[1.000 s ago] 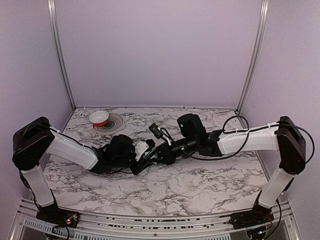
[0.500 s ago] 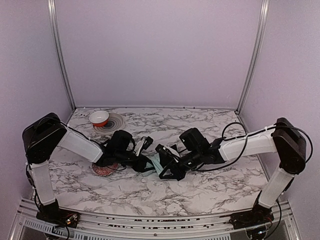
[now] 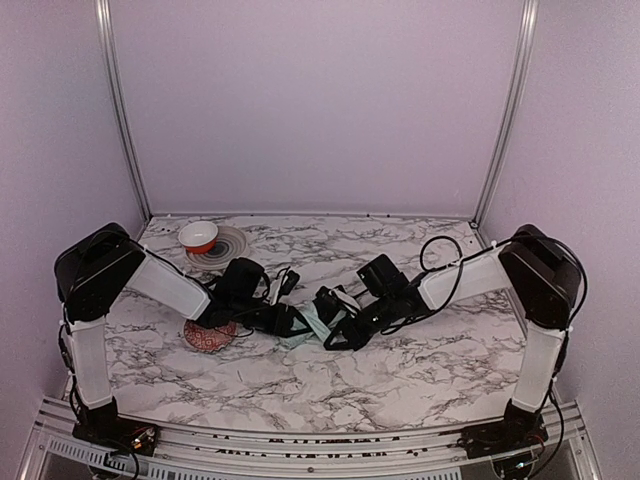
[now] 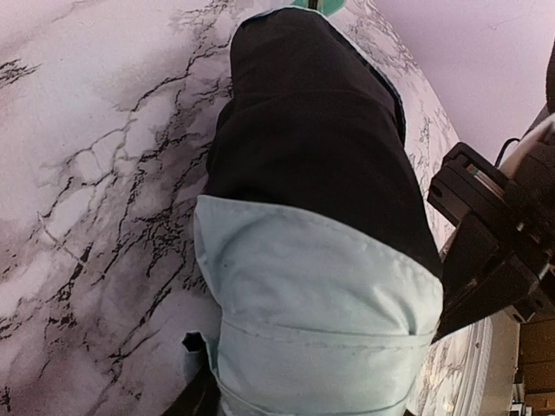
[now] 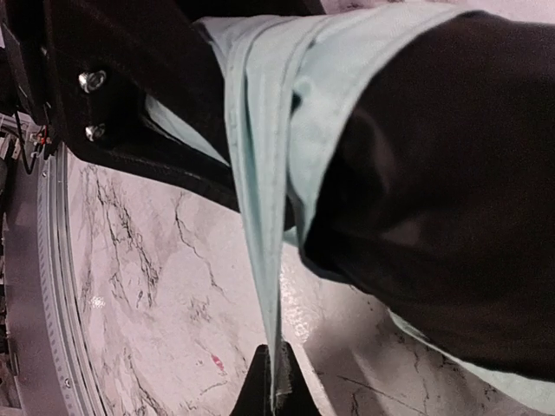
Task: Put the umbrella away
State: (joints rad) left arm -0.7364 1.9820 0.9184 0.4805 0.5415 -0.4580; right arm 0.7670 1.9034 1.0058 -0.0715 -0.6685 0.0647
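The umbrella (image 3: 310, 328) lies folded in a bundle on the marble table, mid-table between my two grippers. In the left wrist view it fills the frame: pale mint fabric (image 4: 321, 321) near the camera, black lining (image 4: 312, 130) beyond. My left gripper (image 3: 291, 321) is pressed against its left end; only a sliver of one of the fingers (image 4: 198, 400) shows under the fabric. My right gripper (image 5: 276, 394) is shut on a thin fold of the mint fabric (image 5: 260, 217), at the bundle's right side (image 3: 333, 322).
A red-and-white bowl (image 3: 198, 236) sits on a grey plate (image 3: 232, 246) at the back left. A reddish patterned dish (image 3: 209, 337) lies just under the left forearm. The enclosure's walls and metal posts (image 3: 120, 110) stand around the table.
Both grippers have come down and toward the front with the umbrella, and its mint fabric now shows. The left arm has shifted and uncovered the reddish dish. The right elbow has swung inward.
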